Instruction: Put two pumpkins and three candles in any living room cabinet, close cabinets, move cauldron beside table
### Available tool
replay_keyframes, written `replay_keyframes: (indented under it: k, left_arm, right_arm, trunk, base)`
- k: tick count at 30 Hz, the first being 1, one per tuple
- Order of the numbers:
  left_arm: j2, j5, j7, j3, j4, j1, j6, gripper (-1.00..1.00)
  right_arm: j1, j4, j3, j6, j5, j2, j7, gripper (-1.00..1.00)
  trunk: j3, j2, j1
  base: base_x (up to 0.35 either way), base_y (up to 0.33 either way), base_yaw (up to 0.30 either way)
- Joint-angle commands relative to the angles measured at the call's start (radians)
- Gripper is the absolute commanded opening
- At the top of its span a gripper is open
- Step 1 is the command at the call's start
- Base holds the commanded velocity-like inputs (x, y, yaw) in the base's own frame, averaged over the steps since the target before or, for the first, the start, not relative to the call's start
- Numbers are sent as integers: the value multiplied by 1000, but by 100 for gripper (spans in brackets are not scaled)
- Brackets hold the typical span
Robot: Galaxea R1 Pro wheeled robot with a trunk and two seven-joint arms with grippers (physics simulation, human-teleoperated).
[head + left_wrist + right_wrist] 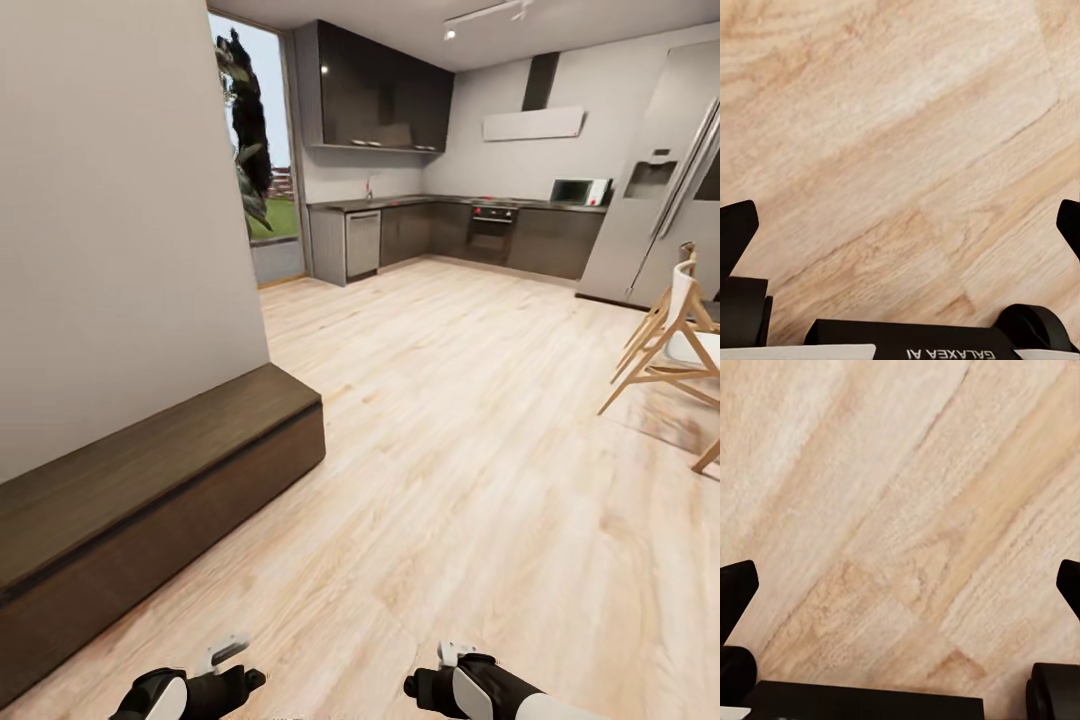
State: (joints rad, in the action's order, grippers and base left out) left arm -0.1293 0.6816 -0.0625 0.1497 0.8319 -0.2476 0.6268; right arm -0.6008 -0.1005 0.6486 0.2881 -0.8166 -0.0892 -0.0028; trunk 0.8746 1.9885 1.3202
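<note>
The cabinet (pixel 170 500), a long low dark-brown console, runs along the off-white wall at the left of the head view; its front looks shut along the part I see. My left arm (pixel 190 692) and right arm (pixel 470 690) hang low at the bottom edge, over the plank floor and apart from the cabinet. In the wrist views the left gripper (pixel 900 225) and right gripper (pixel 900 585) are both open, fingers spread wide, with bare wood floor between them. The pumpkins, candles, cauldron and table are out of view.
A wide stretch of light wood floor (pixel 440 420) leads ahead to the grey kitchen units (pixel 450 230) and a steel fridge (pixel 660 180). Pale wooden chairs (pixel 675 340) stand at the right. A glass door (pixel 260 160) is beyond the wall's corner.
</note>
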Motion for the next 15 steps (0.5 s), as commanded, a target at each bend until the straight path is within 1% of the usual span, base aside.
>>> replay_keyframes:
  k: [1, 15]
  left_arm:
    - [-1, 9, -7, 4, 1, -1, 2, 100]
    - [-1, 9, -7, 4, 1, -1, 2, 100]
  right_arm:
    - [-1, -1, 6, 3, -4, 0, 0, 100]
    - [-1, -1, 6, 0, -4, 0, 0, 100]
  trunk:
    - [2, 0, 0]
    - [14, 0, 0]
  base:
    - [0, -2, 266]
    - [0, 0, 266]
